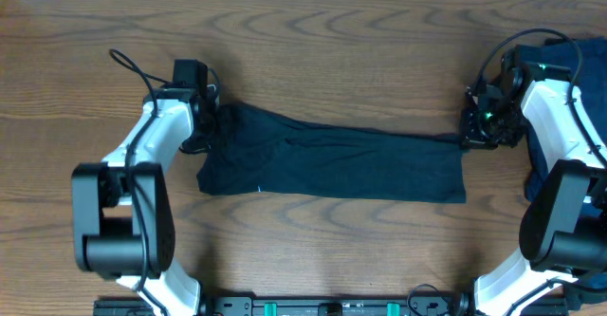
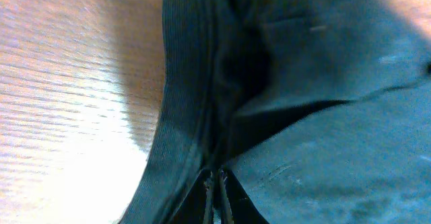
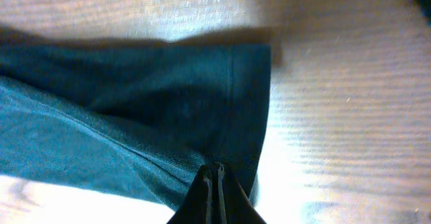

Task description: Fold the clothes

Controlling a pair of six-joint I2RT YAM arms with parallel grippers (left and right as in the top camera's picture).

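Observation:
The dark T-shirt (image 1: 332,164) lies as a long, narrow band across the middle of the table, stretched between my two arms. My left gripper (image 1: 211,126) is shut on its left end. In the left wrist view the fingertips (image 2: 215,180) are pressed together on the ribbed hem of the T-shirt (image 2: 323,83). At the right end my right gripper (image 1: 468,134) is shut on the upper corner. The right wrist view shows that gripper (image 3: 215,170) pinching the stitched edge of the T-shirt (image 3: 135,103), which is held up off the wood there.
A heap of other navy clothes (image 1: 590,60) sits at the right edge, partly under my right arm. A black cable (image 1: 128,65) loops behind the left arm. Bare wooden table (image 1: 332,50) stretches behind the shirt.

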